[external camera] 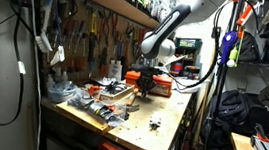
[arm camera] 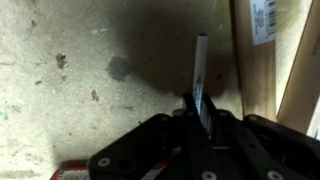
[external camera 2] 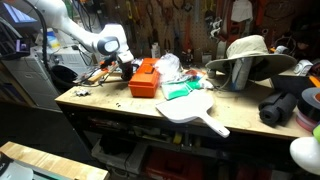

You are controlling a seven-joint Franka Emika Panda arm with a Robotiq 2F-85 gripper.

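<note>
Pale speckled wood fills most of my wrist view: the bare top of the workshop desk [arm camera: 60, 90]. Against it stands the 1 thing I have, a thin white-tipped stick [arm camera: 200, 60], pen-like, white at its far end and dark where it meets me. My claw [arm camera: 203, 118] is pressed together on that dark end, both fingers meeting on it, so I am pinching the stick and nothing else.

The stick lies straight ahead of my fingertips. Its long axis carries on from them up the wrist picture, leaning only a little to the right. My claw's soft shadow falls on the desk on both sides of it, so I judge that it hangs above the wood, though I cannot tell whether the tip touches.

Just right of the stick runs a light wooden plank [arm camera: 255, 70] bearing a white barcode label [arm camera: 263, 20], near but apart.

In both exterior views the stick is too small to make out; they show only my claw [external camera: 146, 84] low over the desk. In an exterior view my claw [external camera 2: 126, 68] hangs just beside an orange plastic box [external camera 2: 145, 78]. A white paddle-shaped board [external camera 2: 195, 112] and a wide-brimmed tan hat [external camera 2: 250, 55] lie well apart from me. Of those 3, only the box shows in the wrist view, at its bottom edge.
</note>
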